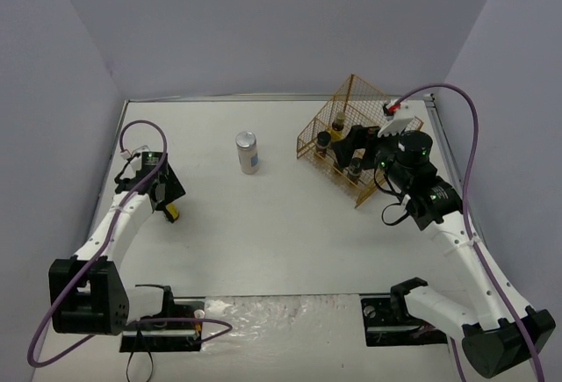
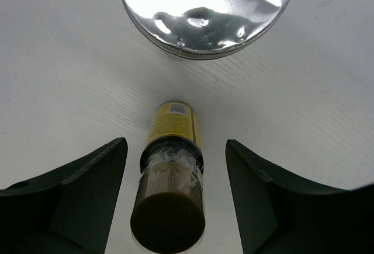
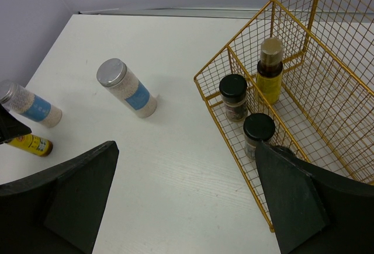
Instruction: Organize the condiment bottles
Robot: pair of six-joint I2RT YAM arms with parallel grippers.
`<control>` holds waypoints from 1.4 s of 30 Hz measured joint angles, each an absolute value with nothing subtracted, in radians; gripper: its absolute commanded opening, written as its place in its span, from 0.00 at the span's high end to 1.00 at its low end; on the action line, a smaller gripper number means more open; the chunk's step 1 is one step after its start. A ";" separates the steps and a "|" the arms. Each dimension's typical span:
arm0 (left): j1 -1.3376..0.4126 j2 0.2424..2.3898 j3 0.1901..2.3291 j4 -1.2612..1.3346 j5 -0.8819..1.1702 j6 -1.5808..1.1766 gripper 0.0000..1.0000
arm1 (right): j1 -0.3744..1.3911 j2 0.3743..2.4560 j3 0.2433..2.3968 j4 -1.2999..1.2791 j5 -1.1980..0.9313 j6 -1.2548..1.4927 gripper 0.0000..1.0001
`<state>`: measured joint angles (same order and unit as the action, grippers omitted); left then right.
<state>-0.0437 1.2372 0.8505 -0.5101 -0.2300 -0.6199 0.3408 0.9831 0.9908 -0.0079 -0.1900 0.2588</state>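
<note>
A slim yellow-labelled bottle stands on the table between the fingers of my open left gripper, cap toward the camera; the fingers are not touching it. It shows at the left in the top view under my left gripper. The silver lid of a pale jar is just beyond it. Another pale blue-labelled jar stands mid-table. In the gold wire basket stand a yellow-labelled bottle and three black-capped jars. My right gripper is open and empty at the basket's near side.
The basket stands at the back right. Purple-grey walls close the table at the back and sides. In the right wrist view, both pale jars and the standing yellow bottle are at the left.
</note>
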 measured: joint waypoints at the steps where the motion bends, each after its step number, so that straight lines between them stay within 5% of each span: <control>1: -0.044 1.237 0.850 -0.507 -0.231 -0.623 0.49 | 0.341 0.982 0.990 -0.008 -0.191 0.258 0.00; 10: -0.051 1.237 0.850 -0.501 -0.243 -0.630 1.00 | 0.341 0.975 0.989 -0.008 -0.192 0.257 0.00; 19: -0.221 1.258 0.916 -0.555 -0.240 -0.624 1.00 | 0.341 0.968 0.985 -0.006 -0.192 0.257 0.00; 28: -0.599 1.505 1.320 -0.508 -0.154 -0.528 1.00 | 0.341 0.956 0.966 -0.007 -0.192 0.238 0.00; 42: -0.748 1.761 1.438 -0.481 -0.055 -0.411 0.96 | 0.341 0.927 0.918 -0.005 -0.192 0.220 0.00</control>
